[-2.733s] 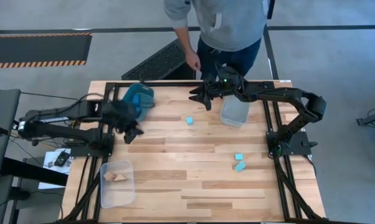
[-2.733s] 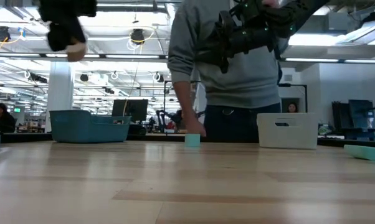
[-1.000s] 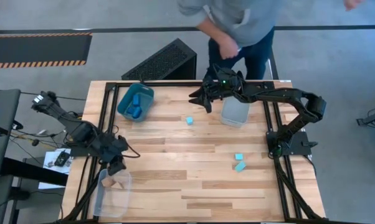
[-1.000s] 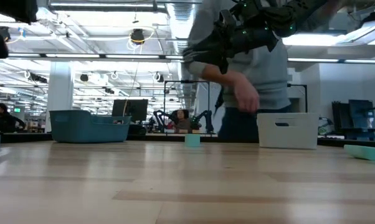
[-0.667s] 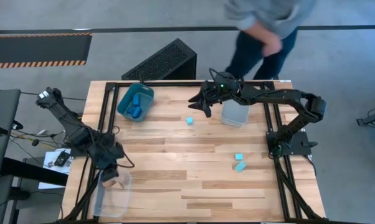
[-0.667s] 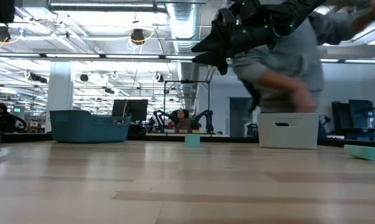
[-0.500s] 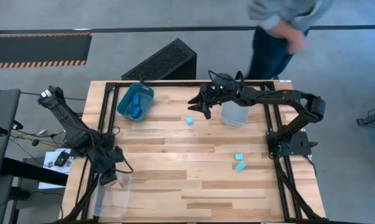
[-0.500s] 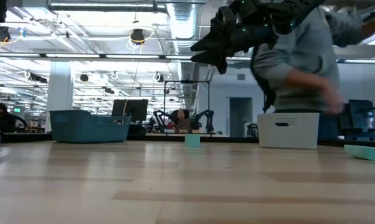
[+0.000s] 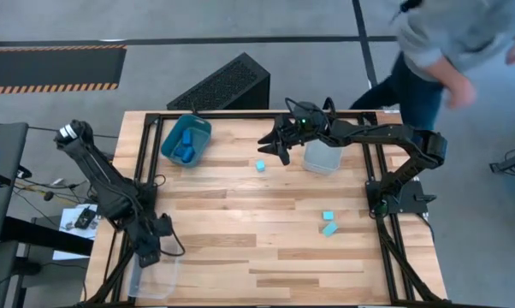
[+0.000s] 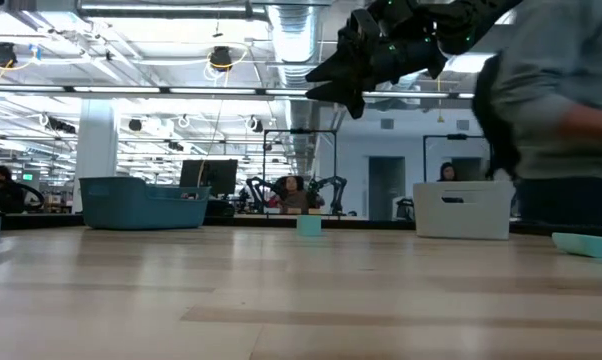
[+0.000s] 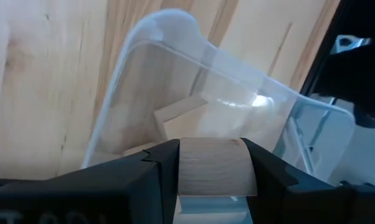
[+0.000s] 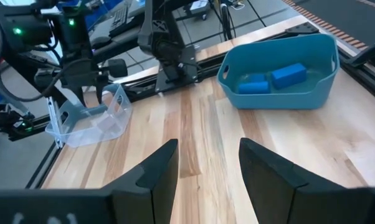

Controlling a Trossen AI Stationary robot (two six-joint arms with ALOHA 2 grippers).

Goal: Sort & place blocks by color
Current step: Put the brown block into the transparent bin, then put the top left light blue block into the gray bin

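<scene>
Blue blocks (image 12: 273, 78) binned, tan block (image 11: 211, 167) clamped in left claw (image 11: 209, 168) over clear bin (image 11: 175, 81); three cyan blocks (image 9: 328, 222) unsorted, nearest below released right claw (image 9: 275, 147).

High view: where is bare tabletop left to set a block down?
Free: the wide stretch between the teal bin, the two cyan blocks and the near edge. Crowded: around the lone cyan block under the right end effector.
</scene>
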